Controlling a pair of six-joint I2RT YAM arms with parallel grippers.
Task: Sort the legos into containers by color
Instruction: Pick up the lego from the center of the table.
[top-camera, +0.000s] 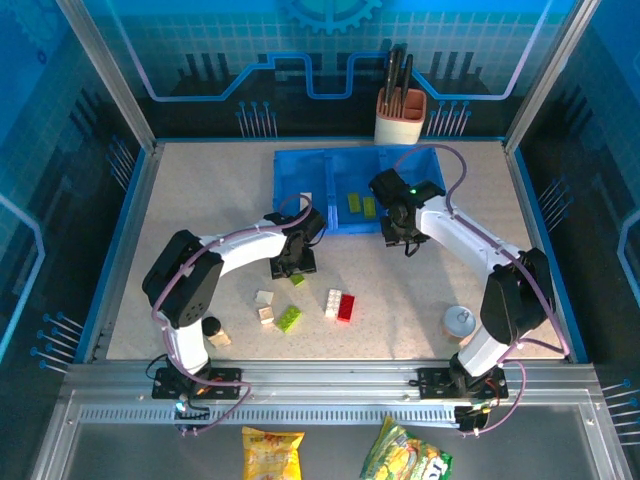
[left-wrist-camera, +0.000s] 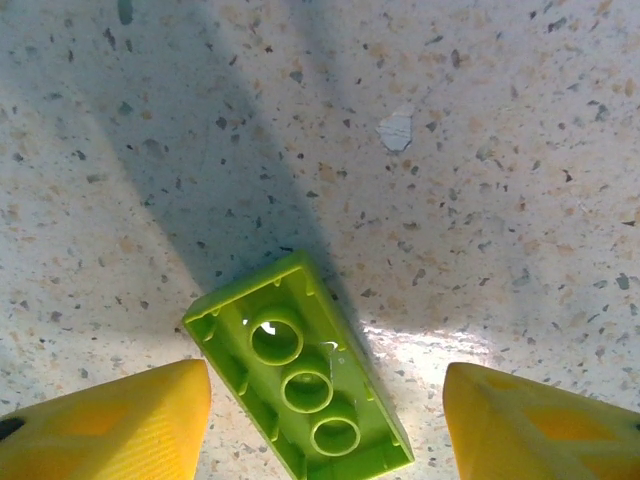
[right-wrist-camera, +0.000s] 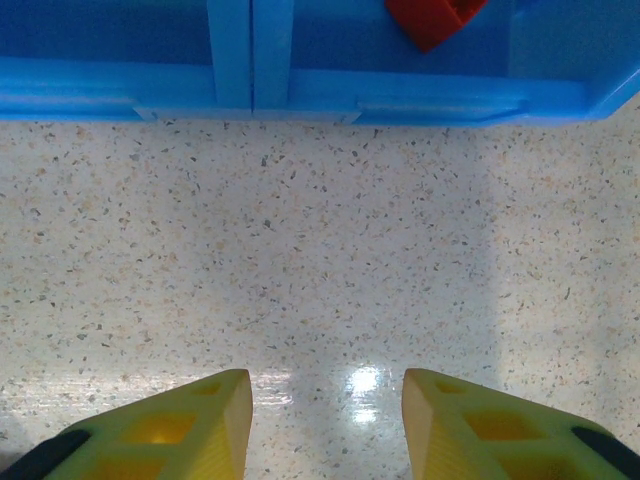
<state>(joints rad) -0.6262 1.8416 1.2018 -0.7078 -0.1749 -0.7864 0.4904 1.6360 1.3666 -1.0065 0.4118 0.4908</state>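
A lime green lego (left-wrist-camera: 300, 375) lies upside down on the table, its hollow underside facing up. It sits between the fingers of my open left gripper (left-wrist-camera: 327, 392), nearer the left finger and apart from the right one. From above, that gripper (top-camera: 290, 266) hangs just over this brick (top-camera: 297, 279). My right gripper (right-wrist-camera: 325, 400) is open over bare table in front of the blue tray of containers (right-wrist-camera: 230, 85), where a red lego (right-wrist-camera: 430, 15) lies inside. Two green legos (top-camera: 361, 204) and a white one (top-camera: 306, 199) lie in the tray (top-camera: 290, 170). Loose legos lie on the table: cream (top-camera: 265, 306), green (top-camera: 288, 318), white (top-camera: 333, 302), red (top-camera: 346, 307).
A beige utensil holder (top-camera: 400, 115) stands behind the tray. A small black cylinder (top-camera: 211, 325) and a tan block (top-camera: 219, 338) sit near the left arm's base. A round silver disc (top-camera: 459, 321) lies by the right arm's base.
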